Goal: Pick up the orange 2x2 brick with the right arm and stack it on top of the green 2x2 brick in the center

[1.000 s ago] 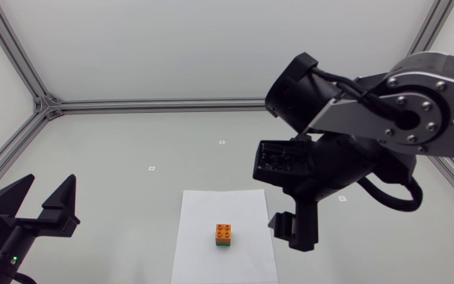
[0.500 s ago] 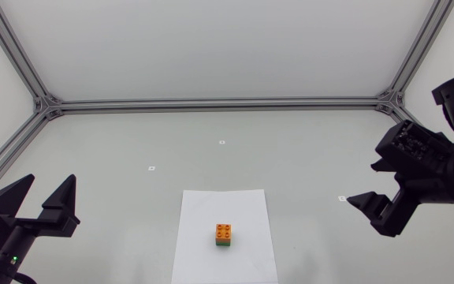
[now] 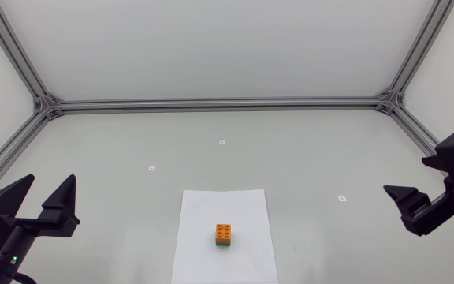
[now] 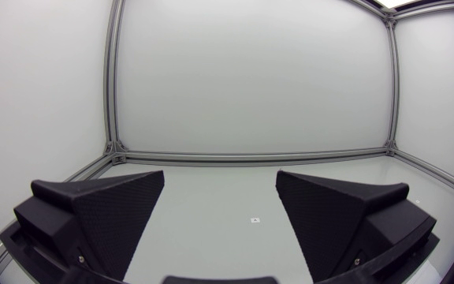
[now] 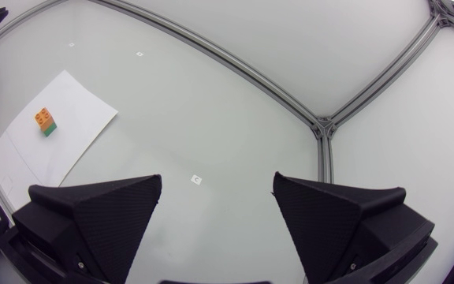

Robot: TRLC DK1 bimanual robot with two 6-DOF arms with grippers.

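Three cameras are covering one table: one overhead, one riding on each wrist.

The head camera is looking down from above the table [image 3: 290, 150], from far enough off to be taking in the left gripper [image 3: 51, 180] and the right gripper [image 3: 407, 175] at opposite side edges. The left wrist camera is sitting close behind its own jaws and facing level across the tabletop; it is catching the right gripper well off beside its right finger. The right wrist camera is tilting down past its own jaws. It is sharing with the head view the paper sheet [image 5: 69, 99] and the orange brick [image 5: 43, 118] on the green brick [image 5: 49, 131], which are lying well ahead of its left finger.
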